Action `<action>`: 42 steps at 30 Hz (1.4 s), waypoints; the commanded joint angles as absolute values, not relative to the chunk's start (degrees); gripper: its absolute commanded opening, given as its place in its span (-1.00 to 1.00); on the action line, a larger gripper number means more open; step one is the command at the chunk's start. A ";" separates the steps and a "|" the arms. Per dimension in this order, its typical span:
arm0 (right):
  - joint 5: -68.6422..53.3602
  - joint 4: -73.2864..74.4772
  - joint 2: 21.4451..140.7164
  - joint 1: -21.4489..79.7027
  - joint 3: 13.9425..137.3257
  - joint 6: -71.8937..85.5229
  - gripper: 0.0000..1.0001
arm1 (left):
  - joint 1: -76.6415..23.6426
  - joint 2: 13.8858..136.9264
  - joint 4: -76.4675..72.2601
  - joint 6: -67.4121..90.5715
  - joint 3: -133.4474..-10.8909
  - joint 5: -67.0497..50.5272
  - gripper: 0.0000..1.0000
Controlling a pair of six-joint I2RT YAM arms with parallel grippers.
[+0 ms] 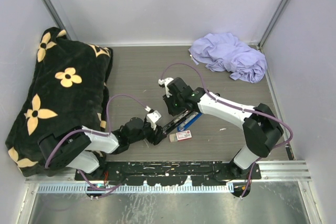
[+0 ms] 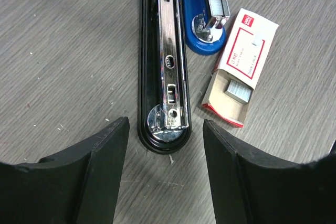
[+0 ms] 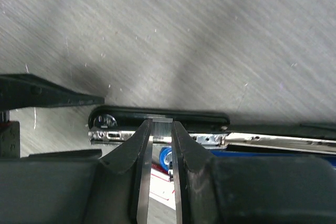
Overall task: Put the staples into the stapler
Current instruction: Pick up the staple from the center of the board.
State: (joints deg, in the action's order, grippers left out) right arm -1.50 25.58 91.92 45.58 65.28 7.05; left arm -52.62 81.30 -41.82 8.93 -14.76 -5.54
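Pinching what looks like a staple strip [image 3: 157, 119] over the open stapler [image 3: 199, 117] for loading, the right pincer [image 3: 161, 124] aligns; the left pincer [image 2: 165, 124] gapes astride its end, staples box [image 2: 244, 61] lying beside.

the top external view looks down from above and behind the arm bases [image 1: 244, 158] at the near edge of the table [image 1: 136, 72], far enough off to show the whole surface up to its far corners. the left wrist view looks steeply down from close by, past the left gripper [image 2: 165, 123], onto the black stapler [image 2: 163, 77], blue stapler [image 2: 202, 30] and staples box [image 2: 241, 66]. the right wrist view, higher up, looks past the right gripper [image 3: 161, 123] across both staplers. all three views share the staplers.
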 commanded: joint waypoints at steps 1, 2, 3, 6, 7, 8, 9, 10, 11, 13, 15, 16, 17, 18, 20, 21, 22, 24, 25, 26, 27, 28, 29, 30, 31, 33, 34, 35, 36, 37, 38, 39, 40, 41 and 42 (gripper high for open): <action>-4.84 26.16 89.45 45.73 62.81 10.15 -0.61 | -53.73 82.23 -48.56 6.39 -17.19 -2.77 0.21; -5.43 25.83 89.54 45.75 62.30 10.40 -0.61 | -53.92 82.63 -48.36 6.27 -17.45 -2.58 0.20; -5.85 25.54 89.68 45.71 61.91 10.67 -0.61 | -53.95 83.28 -48.12 6.10 -17.75 -2.51 0.18; -6.42 25.06 89.95 45.73 61.22 11.04 -0.61 | -54.48 84.11 -47.79 5.51 -18.46 -2.64 0.10; -6.68 25.13 90.04 45.76 61.24 11.09 -0.61 | -54.71 84.29 -47.49 5.34 -18.64 -2.74 0.07; -6.94 25.09 90.13 45.71 61.26 11.20 -0.60 | -54.93 84.35 -47.21 5.13 -18.78 -2.61 0.01; -7.34 25.09 90.19 45.77 61.22 11.27 -0.60 | -55.13 84.52 -46.89 4.99 -18.93 -2.49 -0.04; -7.53 25.13 90.30 45.83 61.13 11.37 -0.60 | -55.21 84.50 -46.59 4.81 -19.10 -2.41 -0.09; -7.41 25.11 90.39 45.86 60.97 11.34 -0.60 | -55.34 84.54 -46.20 4.62 -19.35 -2.37 -0.15; -7.10 25.22 90.57 45.88 60.91 11.26 -0.60 | -55.50 84.68 -45.56 4.49 -19.63 -2.37 -0.26; -7.27 25.35 90.84 46.12 60.97 11.21 -0.60 | -55.66 84.88 -45.38 4.40 -19.79 -2.38 -0.33; -7.43 25.44 90.99 46.22 61.03 11.18 -0.60 | -55.70 84.89 -45.33 4.32 -19.80 -2.37 -0.35; -7.47 25.55 91.23 46.42 61.15 11.23 -0.60 | -55.72 84.81 -45.24 4.21 -19.86 -2.31 -0.38; -7.47 25.64 91.35 46.59 61.24 11.29 -0.60 | -55.85 84.80 -45.05 4.15 -19.94 -2.29 -0.40; -7.47 25.88 91.77 46.94 61.25 11.39 -0.60 | -55.95 84.79 -44.64 4.05 -20.04 -2.28 -0.45; -7.47 25.92 91.96 47.02 61.22 11.48 -0.60 | -55.99 84.86 -44.49 3.97 -20.16 -2.28 -0.46; -7.49 25.88 92.07 47.09 61.18 11.52 -0.60 | -55.99 84.89 -44.31 3.96 -20.21 -2.32 -0.48; -7.49 25.97 92.40 47.27 61.17 11.69 -0.60 | -56.07 85.02 -44.17 3.87 -20.36 -2.29 -0.50; -7.53 25.94 92.64 47.35 61.17 11.70 -0.60 | -56.12 85.12 -44.13 3.87 -20.39 -2.26 -0.51; -7.55 26.08 92.82 47.45 61.23 11.65 -0.60 | -56.15 85.23 -43.98 3.87 -20.39 -2.18 -0.52; -7.37 26.25 93.03 47.61 61.26 11.61 -0.60 | -56.23 85.33 -43.89 3.87 -20.46 -2.13 -0.54; -7.24 26.28 93.27 47.72 61.25 11.60 -0.60 | -56.21 85.34 -43.87 3.80 -20.48 -2.11 -0.55; -7.12 26.30 93.35 47.75 61.26 11.52 -0.60 | -56.19 85.34 -43.82 3.77 -20.54 -2.12 -0.56; -7.10 26.33 93.48 47.74 61.26 11.58 -0.60 | -56.24 85.33 -43.71 3.78 -20.56 -2.15 -0.56; -7.04 26.36 93.51 47.75 61.26 11.60 -0.60 | -56.30 85.34 -43.49 3.75 -20.64 -2.14 -0.57; -7.12 26.60 93.52 47.79 61.34 11.60 -0.60 | -56.39 85.29 -43.38 3.69 -20.73 -2.10 -0.59; -7.18 26.75 93.44 47.82 61.34 11.66 -0.60 | -56.37 85.32 -43.39 3.69 -20.74 -2.07 -0.60; -7.13 26.88 93.47 47.86 61.35 11.61 -0.60 | -56.34 85.34 -43.33 3.69 -20.74 -2.03 -0.60; -7.12 27.01 93.51 47.90 61.30 11.67 -0.60 | -56.48 85.26 -43.30 3.61 -20.74 -2.02 -0.60; -7.12 27.14 93.64 47.92 61.27 11.69 -0.60 | -56.50 85.21 -43.28 3.60 -20.73 -1.98 -0.61; -7.04 27.20 93.77 47.90 61.26 11.72 -0.60 | -56.47 85.15 -43.25 3.60 -20.72 -1.94 -0.61; -6.89 27.17 93.73 47.99 61.20 11.70 -0.60 | -56.43 85.16 -43.15 3.53 -20.74 -2.01 -0.61; -6.67 27.17 93.77 47.99 61.25 11.69 -0.60 | -56.49 85.09 -43.11 3.52 -20.77 -1.95 -0.61; -6.42 27.16 93.86 47.99 61.34 11.71 -0.60 | -56.55 85.06 -43.06 3.52 -20.80 -1.94 -0.61; -6.20 27.09 93.91 47.99 61.36 11.73 -0.60 | -56.54 85.02 -43.07 3.52 -20.83 -1.96 -0.61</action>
State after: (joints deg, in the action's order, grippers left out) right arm -6.74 27.51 93.91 47.57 60.58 10.96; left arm -55.90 84.90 -42.11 4.73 -19.09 -1.45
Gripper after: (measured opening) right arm 0.242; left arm 0.228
